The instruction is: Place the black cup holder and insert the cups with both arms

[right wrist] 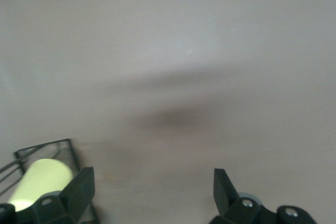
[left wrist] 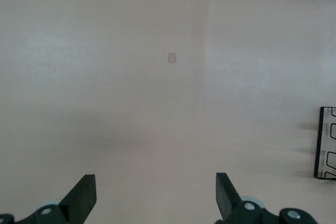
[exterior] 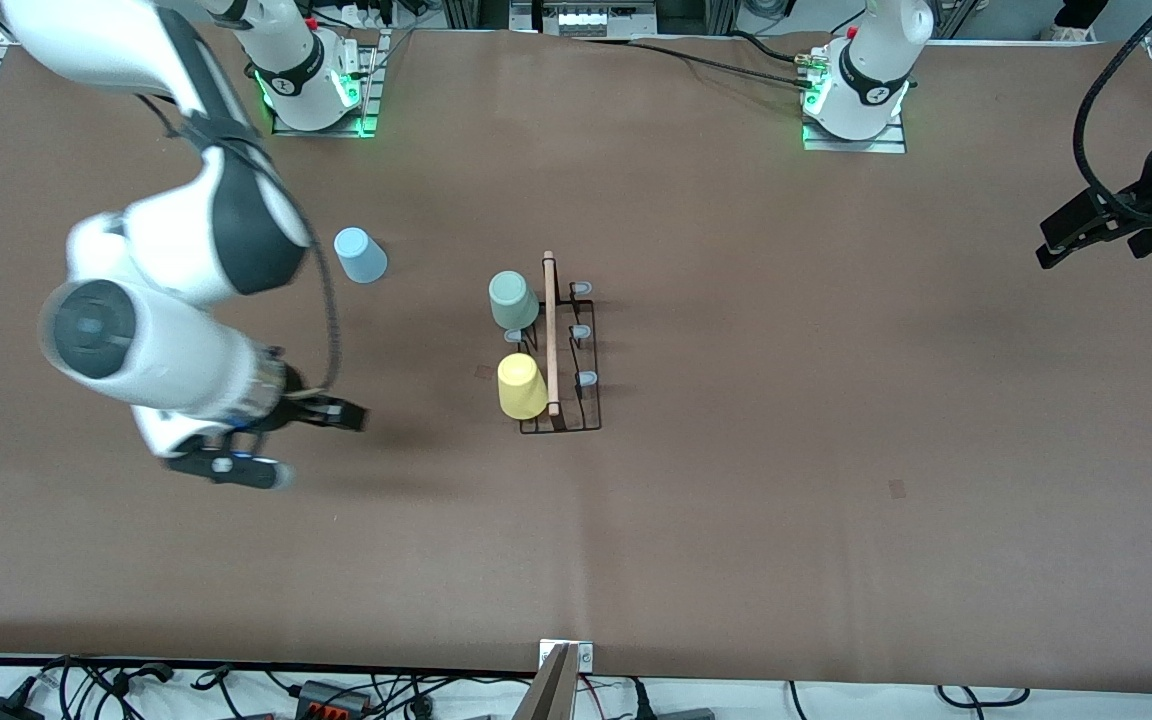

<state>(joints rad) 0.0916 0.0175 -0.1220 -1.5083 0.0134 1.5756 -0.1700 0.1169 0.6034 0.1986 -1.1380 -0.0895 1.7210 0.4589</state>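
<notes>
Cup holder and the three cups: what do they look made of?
Black cup holder: thin black wire, probably coated metal; matte, see-through frame. The rod along its top looks like light bare wood. Pale green cup, yellow cup and light blue cup: likely plastic; even pastel colour, smooth, dull sheen.

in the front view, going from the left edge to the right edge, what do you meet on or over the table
Right arm's black two-finger gripper → upturned light blue plastic cup → black wire cup holder bearing the pale green cup and yellow cup → left arm's black two-finger gripper.
</notes>
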